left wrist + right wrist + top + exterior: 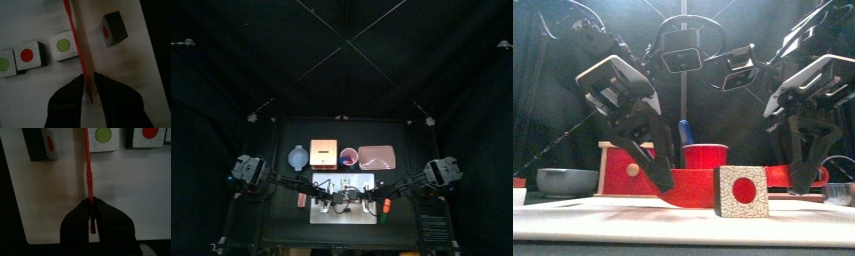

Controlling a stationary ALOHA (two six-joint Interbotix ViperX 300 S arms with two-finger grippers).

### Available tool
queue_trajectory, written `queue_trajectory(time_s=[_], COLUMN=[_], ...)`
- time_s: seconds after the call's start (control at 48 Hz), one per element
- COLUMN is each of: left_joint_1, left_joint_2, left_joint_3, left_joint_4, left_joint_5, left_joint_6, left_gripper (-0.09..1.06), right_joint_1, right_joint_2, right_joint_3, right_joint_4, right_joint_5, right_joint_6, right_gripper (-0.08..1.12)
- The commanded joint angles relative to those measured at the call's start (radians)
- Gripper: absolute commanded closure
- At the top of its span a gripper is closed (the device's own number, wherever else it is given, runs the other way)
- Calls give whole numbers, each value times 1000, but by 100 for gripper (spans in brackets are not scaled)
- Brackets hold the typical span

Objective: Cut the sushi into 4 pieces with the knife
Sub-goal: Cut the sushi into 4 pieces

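A small black table (271, 225) stands inside a booth of black curtains (342, 60). A white cutting board (40, 20) lies near the table's front edge. On the board, three sushi pieces (63, 46) with red or green centres sit in a row. A fourth piece (115, 27) lies apart, near the board's edge.

The left gripper (88, 75) is open around a thin red knife (75, 45), which runs between the row and the fourth piece. The right gripper (90, 202) pinches the same knife (89, 168).

Behind the board stand a blue-grey bowl (298, 157), a wooden box (323, 155), a red cup (348, 155) and a pink tray (376, 156).
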Motion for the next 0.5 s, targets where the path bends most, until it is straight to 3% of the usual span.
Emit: queue_trajectory(time_s=[0.021,0.292,0.5], left_joint_1=[-2,-5,-5], left_joint_2=[-40,-118,-166], left_joint_3=[-23,-14,8], left_joint_4=[14,46,48], left_joint_5=[-6,-5,-5], left_joint_6=[2,0,0], left_gripper=[23,21,22], right_joint_1=[-17,-17,-17], right_joint_2=[-34,-78,-138], right_joint_3=[-28,-21,-9], right_joint_4=[2,5,14], right_joint_5=[-2,26,72], right_joint_6=[5,5,5], right_gripper=[77,77,77])
